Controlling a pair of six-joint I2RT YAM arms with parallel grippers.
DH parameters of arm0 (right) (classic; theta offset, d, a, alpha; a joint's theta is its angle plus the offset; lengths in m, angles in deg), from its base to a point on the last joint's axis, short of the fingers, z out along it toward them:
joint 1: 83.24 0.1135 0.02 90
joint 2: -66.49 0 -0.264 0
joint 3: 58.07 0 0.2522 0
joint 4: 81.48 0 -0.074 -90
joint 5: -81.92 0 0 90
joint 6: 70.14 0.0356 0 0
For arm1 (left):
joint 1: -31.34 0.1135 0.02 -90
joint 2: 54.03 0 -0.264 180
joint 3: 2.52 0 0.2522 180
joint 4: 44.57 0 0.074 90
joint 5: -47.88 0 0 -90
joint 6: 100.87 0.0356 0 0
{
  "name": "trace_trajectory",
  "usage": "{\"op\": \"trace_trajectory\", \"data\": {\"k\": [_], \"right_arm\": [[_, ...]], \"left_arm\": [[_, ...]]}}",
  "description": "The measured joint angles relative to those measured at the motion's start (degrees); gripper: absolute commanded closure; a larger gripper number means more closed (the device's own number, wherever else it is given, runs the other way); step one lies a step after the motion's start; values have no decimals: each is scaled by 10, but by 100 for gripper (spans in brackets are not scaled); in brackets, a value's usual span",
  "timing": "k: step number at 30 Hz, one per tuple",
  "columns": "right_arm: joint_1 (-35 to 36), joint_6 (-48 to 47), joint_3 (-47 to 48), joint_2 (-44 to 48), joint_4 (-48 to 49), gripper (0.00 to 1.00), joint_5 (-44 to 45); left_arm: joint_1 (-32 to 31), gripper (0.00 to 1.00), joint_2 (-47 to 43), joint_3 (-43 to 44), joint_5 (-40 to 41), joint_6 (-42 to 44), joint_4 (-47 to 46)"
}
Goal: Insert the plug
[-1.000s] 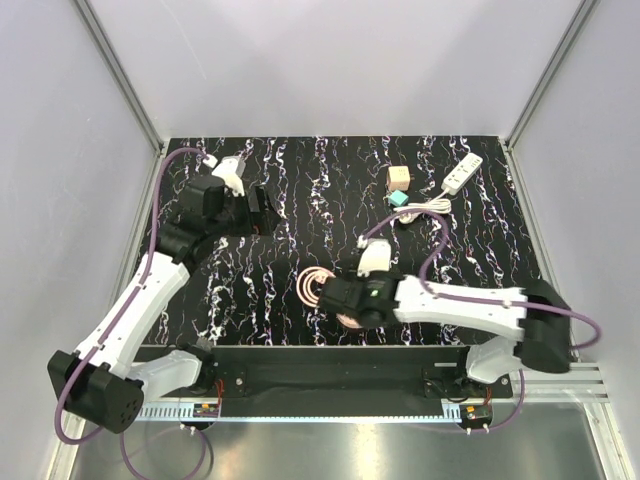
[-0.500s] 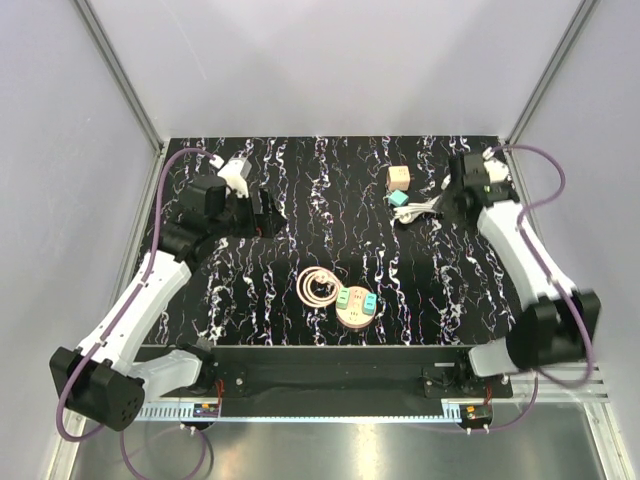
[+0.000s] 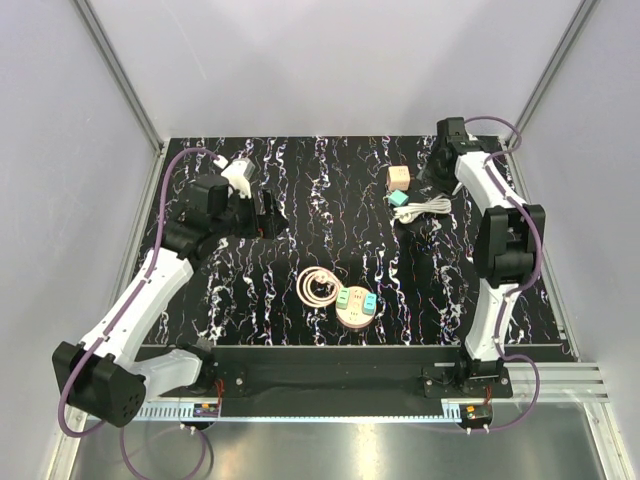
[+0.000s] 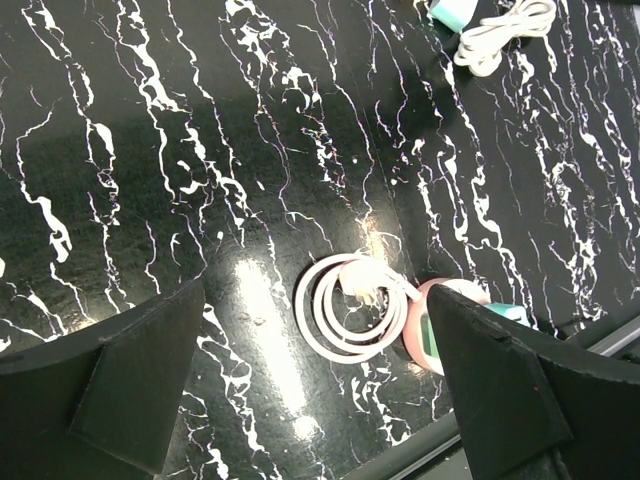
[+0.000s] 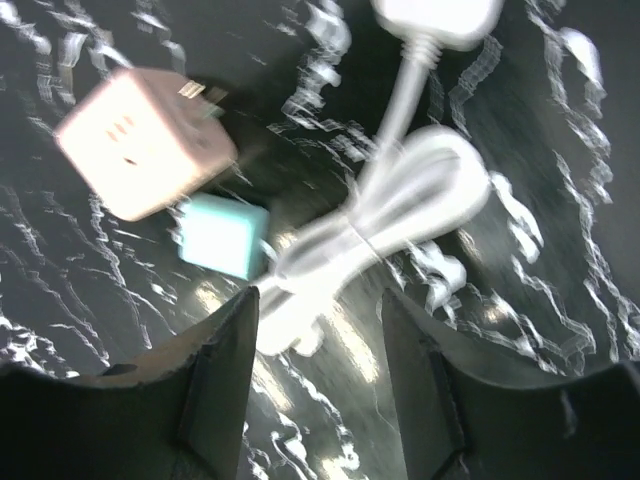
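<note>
hovering over the white cord (image 5: 390,225), the right end effector (image 5: 318,315) has its jaws apart and nothing clamped; that wrist view is blurred. the cord lies coiled in the upper right of the top view, just beside the teal block (image 3: 398,198), with the pink cube (image 3: 399,178) just above it in the frame. a white body (image 5: 437,15) sits at the top edge of the right wrist view where the cord runs in; plug head or strip end, cannot tell.

risks, my read: the jaws pinch a loop of the coil instead of the plug head, so the bundle drags and knocks the teal block or cube. the blur suggests a quick arm, so it may overshoot into the surface (image 3: 250,290). prongs may meet a socket skewed.

left end effector (image 3: 268,212) is wide apart and empty, upper left of the top view, well apart from the cord. pink coil (image 4: 350,305) and round socket puck (image 3: 357,305) lie lower centre.

surface is black with white marble streaks, glossy. room: pale plain walls (image 3: 330,70), metal posts (image 3: 120,90) at the corners.
</note>
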Motion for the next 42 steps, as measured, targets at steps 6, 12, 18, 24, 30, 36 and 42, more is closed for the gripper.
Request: {"op": "trace_trajectory", "data": {"k": [6, 12, 18, 24, 30, 36, 42], "right_arm": [[-2, -91, 61, -58, 27, 39, -49], [-2, -165, 125, -107, 41, 29, -79], [-2, -207, 191, -140, 34, 33, -87], [-2, -170, 236, -158, -19, 36, -36], [3, -182, 144, -139, 20, 32, -92], [31, -290, 83, -137, 39, 26, -140], [44, -384, 82, -137, 55, 26, -153]], "left_arm": [[0, 1, 0, 0, 0, 4, 0], [0, 1, 0, 0, -6, 4, 0], [0, 1, 8, 0, -10, 4, 0], [0, 1, 9, 0, -11, 4, -1], [0, 1, 11, 0, -15, 4, -1], [0, 1, 11, 0, -17, 4, -2], [0, 1, 11, 0, -19, 4, -2]]}}
